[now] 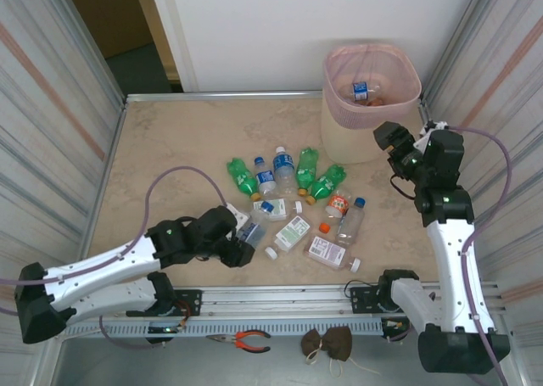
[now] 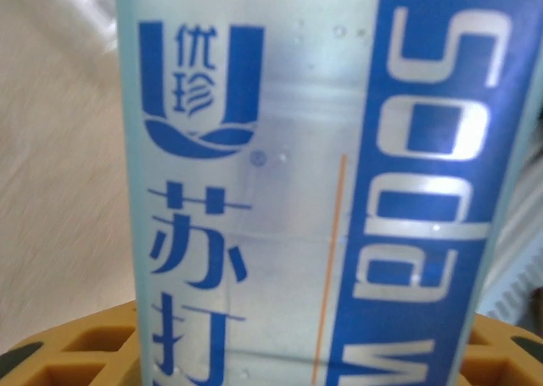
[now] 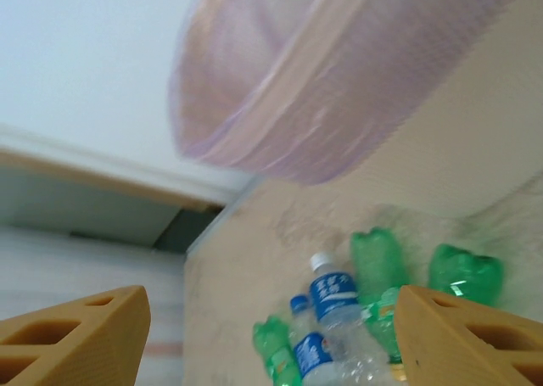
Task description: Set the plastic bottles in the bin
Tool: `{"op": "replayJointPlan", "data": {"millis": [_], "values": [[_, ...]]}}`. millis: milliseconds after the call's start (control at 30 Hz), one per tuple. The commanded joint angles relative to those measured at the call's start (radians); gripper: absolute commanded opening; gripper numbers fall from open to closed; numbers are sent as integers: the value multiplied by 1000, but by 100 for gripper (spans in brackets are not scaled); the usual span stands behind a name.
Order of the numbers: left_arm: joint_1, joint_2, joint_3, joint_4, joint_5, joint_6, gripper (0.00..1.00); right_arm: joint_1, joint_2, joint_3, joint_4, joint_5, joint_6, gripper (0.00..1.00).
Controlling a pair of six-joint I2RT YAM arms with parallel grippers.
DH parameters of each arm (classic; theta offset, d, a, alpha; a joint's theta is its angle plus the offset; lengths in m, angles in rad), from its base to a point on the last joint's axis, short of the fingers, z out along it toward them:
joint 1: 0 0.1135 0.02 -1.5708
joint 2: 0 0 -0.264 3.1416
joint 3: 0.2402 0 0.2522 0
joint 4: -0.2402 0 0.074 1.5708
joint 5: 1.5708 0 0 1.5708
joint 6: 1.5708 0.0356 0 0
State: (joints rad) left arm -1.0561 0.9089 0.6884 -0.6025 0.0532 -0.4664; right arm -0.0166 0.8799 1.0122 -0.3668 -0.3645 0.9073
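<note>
My left pincer hung a little above the desk, at the near-left edge of the bottle heap. In its wrist view a clear soda-water bottle with a blue label stood between the yellow pads. They lay against both its sides, so I took that bottle as gripped.

The other plastic bottles lay close-packed mid-desk. There were green ones on the far side, flat white-labelled ones nearest me, and an orange-capped one between. White caps were on the necks of the white-labelled ones.

The bin stood in the far right corner with a pink liner over its rim and one bottle already inside. My right pincer hung just beside the bin's near-right wall, its fingers spread wide with nothing between them.

The corrugated side wall stood close behind that arm. The far-left half of the desk was bare, and a bare strip ran between the heap and the bin. Pliers lay below the desk's near rail.
</note>
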Motion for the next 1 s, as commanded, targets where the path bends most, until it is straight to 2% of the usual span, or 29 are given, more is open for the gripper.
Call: {"op": "replayJointPlan", "data": {"millis": [0, 133, 333, 500, 600, 967], "values": [[7, -34, 22, 186, 95, 98, 49, 47, -33, -1, 176, -195, -126, 75], [40, -36, 53, 317, 192, 146, 49, 144, -49, 3, 262, -298, -237, 76], [67, -17, 118, 487, 359, 215, 48, 336, -77, 6, 352, -379, -407, 80], [72, 17, 215, 499, 476, 278, 48, 478, -69, 44, 367, -384, -447, 80], [73, 35, 255, 509, 530, 293, 47, 547, -64, 72, 347, -374, -472, 77], [73, 62, 287, 530, 542, 310, 47, 692, -70, 114, 311, -362, -515, 60]]}}
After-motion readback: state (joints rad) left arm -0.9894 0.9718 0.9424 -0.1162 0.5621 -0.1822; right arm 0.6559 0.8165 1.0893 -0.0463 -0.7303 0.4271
